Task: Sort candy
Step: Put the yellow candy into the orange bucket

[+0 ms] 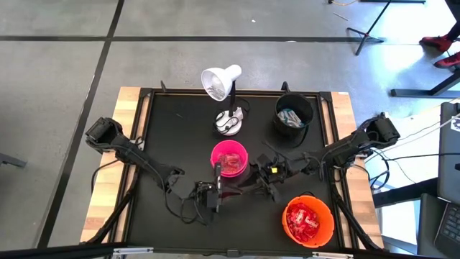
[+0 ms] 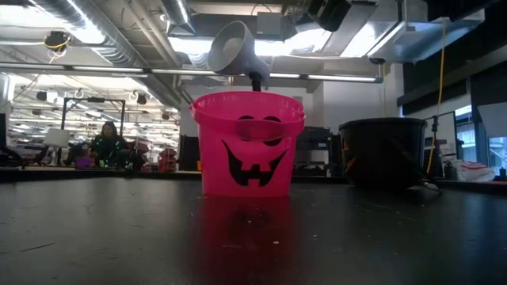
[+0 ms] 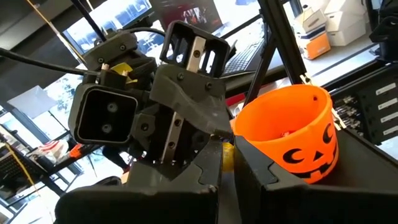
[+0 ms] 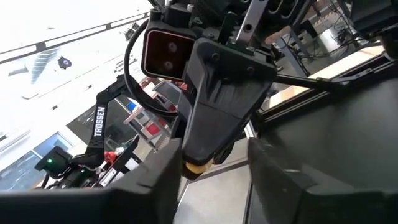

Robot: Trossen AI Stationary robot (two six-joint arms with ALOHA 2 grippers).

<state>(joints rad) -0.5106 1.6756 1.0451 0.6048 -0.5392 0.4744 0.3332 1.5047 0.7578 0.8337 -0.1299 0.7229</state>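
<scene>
Black table (image 1: 180,129): both grippers low, facing each other, left gripper (image 1: 215,196) just beside pink bucket (image 1: 229,160), right gripper (image 1: 267,180); finger gaps unclear. Candy (image 1: 302,219) fills orange bucket (image 1: 325,232) near right gripper.

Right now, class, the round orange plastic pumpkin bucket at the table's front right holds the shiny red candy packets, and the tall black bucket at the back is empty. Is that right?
Not quite. The tall black bucket at the back is not empty: the high view shows pale white-and-blue bars inside it. The rest stands: the round orange plastic pumpkin bucket at the front right holds the shiny red candy packets.
</scene>
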